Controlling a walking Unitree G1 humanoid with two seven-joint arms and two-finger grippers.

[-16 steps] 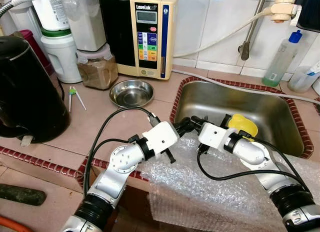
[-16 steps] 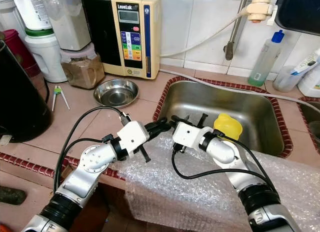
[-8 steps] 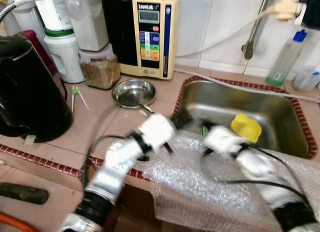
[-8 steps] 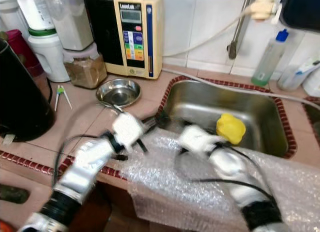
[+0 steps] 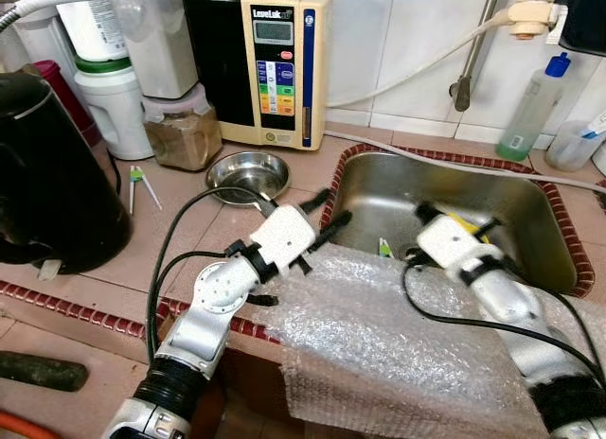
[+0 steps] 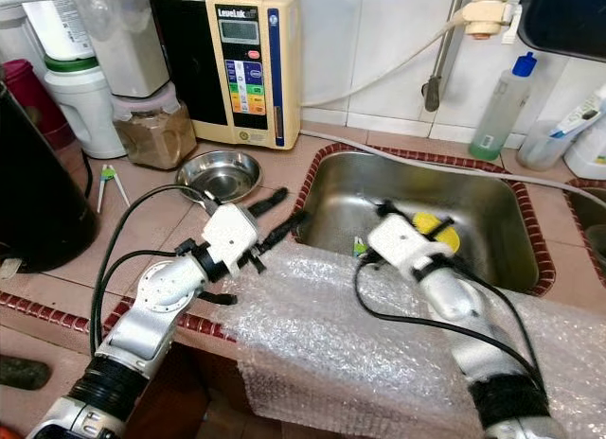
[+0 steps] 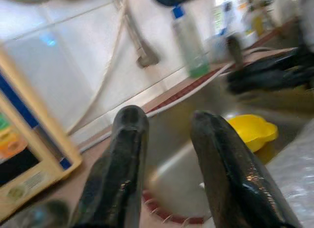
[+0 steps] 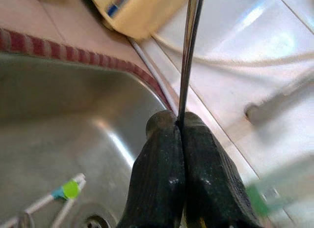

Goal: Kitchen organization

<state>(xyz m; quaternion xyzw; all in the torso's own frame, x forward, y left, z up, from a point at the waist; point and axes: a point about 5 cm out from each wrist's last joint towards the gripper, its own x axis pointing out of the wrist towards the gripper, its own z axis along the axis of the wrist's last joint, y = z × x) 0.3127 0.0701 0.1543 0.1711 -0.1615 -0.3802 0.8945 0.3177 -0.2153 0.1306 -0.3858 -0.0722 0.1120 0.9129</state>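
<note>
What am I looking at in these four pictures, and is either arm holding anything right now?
This is a humanoid robot at a kitchen counter. The two wide pictures come from its head, looking down; the other two look along each arm's fingers. The left end effector hangs open beside the sink, holding nothing. The right end effector is above the sink, shut on a thin metal piece; what it is cannot be told. A yellow object lies in the sink. Bubble wrap drapes the counter's front edge, with a steel bowl and black kettle further left.
</note>
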